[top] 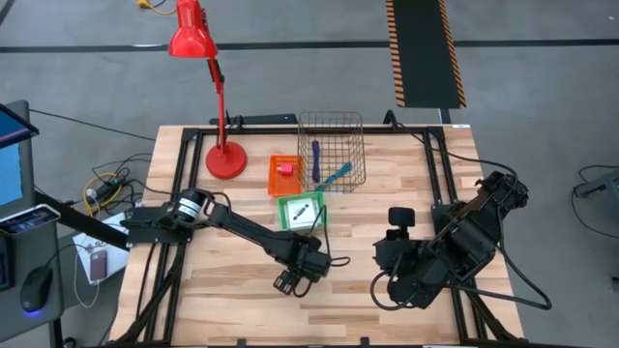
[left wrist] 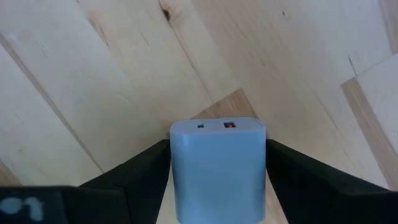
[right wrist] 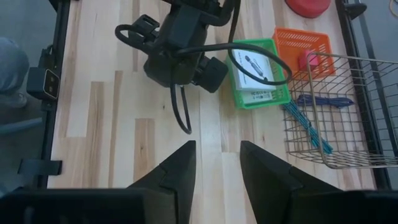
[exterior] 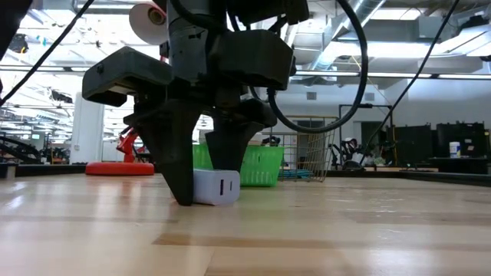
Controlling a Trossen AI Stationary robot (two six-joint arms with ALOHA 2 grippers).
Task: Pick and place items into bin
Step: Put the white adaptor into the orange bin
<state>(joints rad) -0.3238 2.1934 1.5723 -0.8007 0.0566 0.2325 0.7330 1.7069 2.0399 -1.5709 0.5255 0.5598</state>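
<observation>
High view: we are seeing the left pincer [top: 287, 281] down on the bench [top: 232, 300], at 6 o'clock from the green tray [top: 302, 212]; the right pincer [top: 391, 287] is waiting alongside.

Low view: fingers [exterior: 175, 165] are straddling a pale block [exterior: 215, 187] resting on the bench.

Left wrist: jaws are standing wide, flanking the block without clamping.

Right wrist: right pincer [right wrist: 217, 163] is hanging partly open, empty; bundled cords are lying in the wire bin [right wrist: 348, 163].

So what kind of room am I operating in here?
Probably a robotics lab or workshop in an industrial hall: bare ceiling ducts overhead, hazard-striped floor tape, and a wooden workbench on a black frame.
</observation>
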